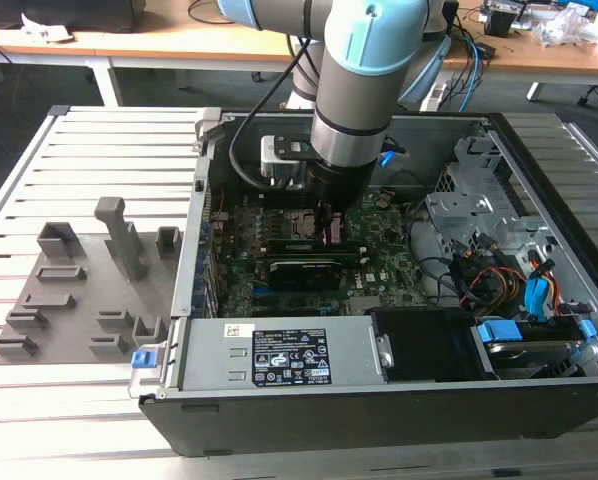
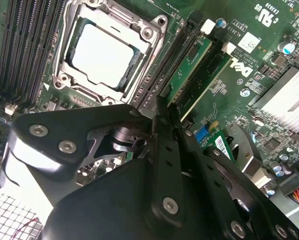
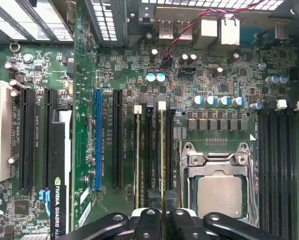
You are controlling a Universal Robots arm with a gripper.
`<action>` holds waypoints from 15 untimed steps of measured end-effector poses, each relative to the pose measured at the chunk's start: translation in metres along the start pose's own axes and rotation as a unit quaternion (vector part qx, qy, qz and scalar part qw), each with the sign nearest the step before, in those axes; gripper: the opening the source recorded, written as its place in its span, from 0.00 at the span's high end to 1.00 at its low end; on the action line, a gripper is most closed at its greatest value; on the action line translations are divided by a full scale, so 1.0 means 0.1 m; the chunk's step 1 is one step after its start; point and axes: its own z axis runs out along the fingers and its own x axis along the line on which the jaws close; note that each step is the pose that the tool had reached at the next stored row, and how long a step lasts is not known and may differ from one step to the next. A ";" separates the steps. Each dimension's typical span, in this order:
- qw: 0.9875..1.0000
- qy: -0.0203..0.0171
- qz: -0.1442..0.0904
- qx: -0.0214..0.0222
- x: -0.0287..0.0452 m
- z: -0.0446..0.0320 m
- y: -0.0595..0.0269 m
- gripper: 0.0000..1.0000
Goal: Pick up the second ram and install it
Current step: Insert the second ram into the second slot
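In the exterior view my gripper [image 1: 327, 232] reaches down into the open computer case [image 1: 539, 400], onto the motherboard beside the processor socket [image 1: 297, 222]. The first wrist view shows the second ram [image 3: 163, 150] edge-on as a thin green strip. It runs along a memory slot next to the socket [image 3: 219, 192], and its middle passes between my gripper [image 3: 163, 202] fingers, which are shut on it. In the second wrist view the gripper [image 2: 162, 107] pinches the middle of the green ram [image 2: 192, 67]. I cannot tell whether it sits fully down in the slot.
Another memory strip [image 3: 137, 150] stands two slots further from the socket. A black graphics card [image 1: 304, 270] lies close in front of the gripper. The power supply [image 1: 279, 355], drive cage [image 1: 479, 200] and cables [image 1: 499, 270] crowd the case. A grey parts fixture [image 1: 79, 290] sits outside, toward the exterior view's left.
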 end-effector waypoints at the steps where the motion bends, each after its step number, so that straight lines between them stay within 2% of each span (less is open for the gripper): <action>1: 1.000 0.000 0.000 0.000 0.000 0.000 0.000 0.87; 15: 1.000 0.000 0.004 0.000 -0.002 0.003 -0.004 0.87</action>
